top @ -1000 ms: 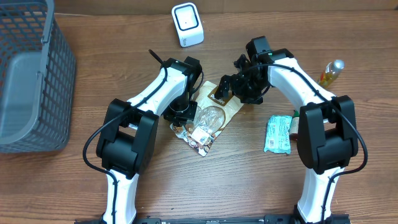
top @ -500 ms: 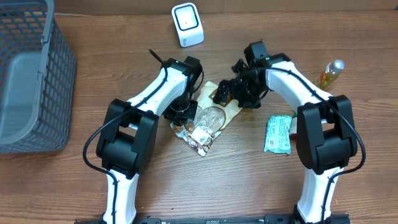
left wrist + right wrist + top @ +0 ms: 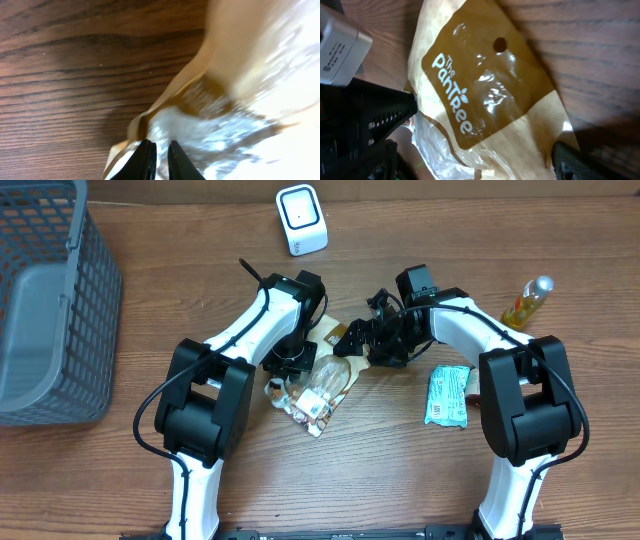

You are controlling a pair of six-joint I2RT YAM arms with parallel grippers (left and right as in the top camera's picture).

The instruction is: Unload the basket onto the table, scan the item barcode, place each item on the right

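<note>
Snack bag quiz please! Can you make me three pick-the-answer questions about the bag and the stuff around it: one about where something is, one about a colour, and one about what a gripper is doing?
1. Where is the white scanner compared with the snack bag?
A. On top of it
B. Tucked under it
C. Beyond it, standing apart

2. What colour is the flat packet?
A. Green
B. Red
C. Purple

3. What is the left gripper doing?
A. Wide open, holding nothing
B. Slightly open at the snack bag's edge
C. Holding the white scanner

Answers:
1. C, since the overhead view shows bare wood between the scanner and the bag.
2. A, since the overhead view shows its wrapper is green.
3. B, since the left wrist view shows its fingers nearly together, not yet gripping the bag's crinkly edge.
</note>
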